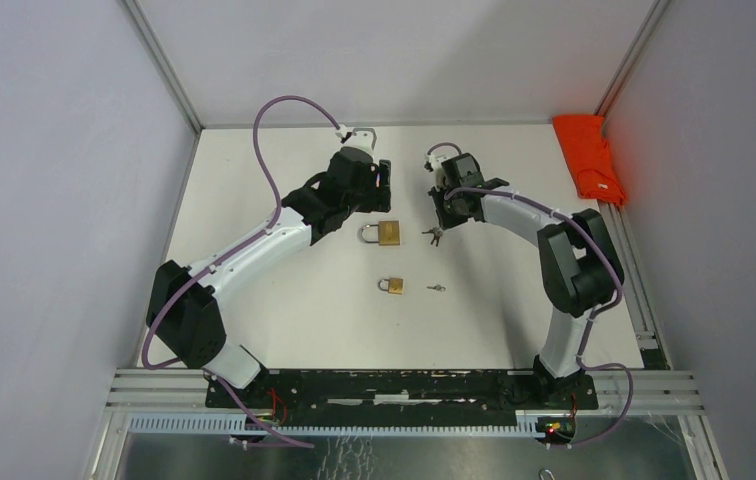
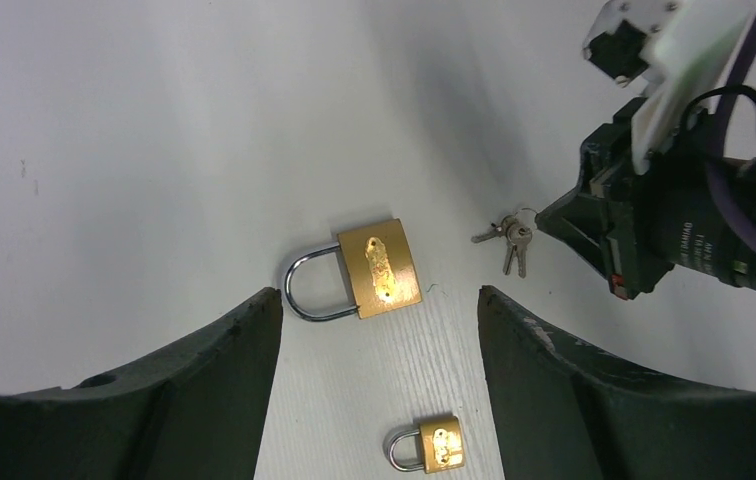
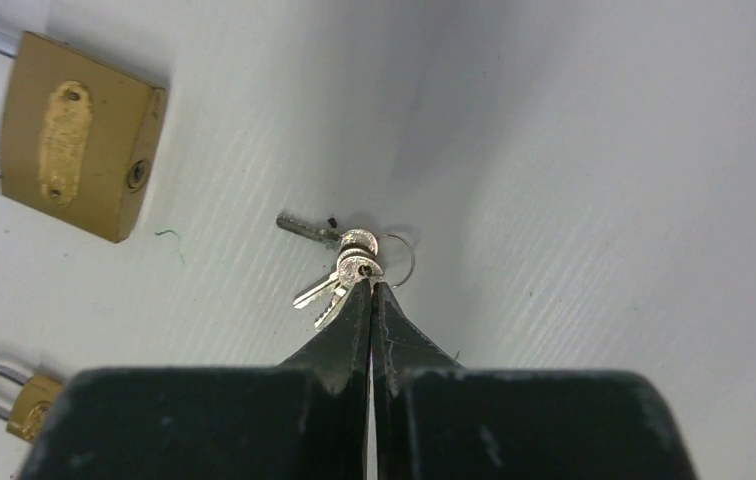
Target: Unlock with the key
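A large brass padlock (image 1: 386, 234) lies flat mid-table, shackle to the left. Just right of it is a small bunch of keys (image 1: 433, 236) on a ring. My right gripper (image 3: 370, 285) is shut, its tips just above the keys (image 3: 349, 262), which still rest on the table. My left gripper (image 2: 379, 295) hovers open above the large padlock (image 2: 379, 268), nothing between its fingers. Seen from the right wrist, the padlock's (image 3: 74, 150) keyhole end faces the keys.
A smaller brass padlock (image 1: 392, 286) lies nearer the arm bases, with a single small key (image 1: 436, 289) to its right. An orange cloth (image 1: 584, 155) sits at the far right corner. White walls close in the table at the back and sides.
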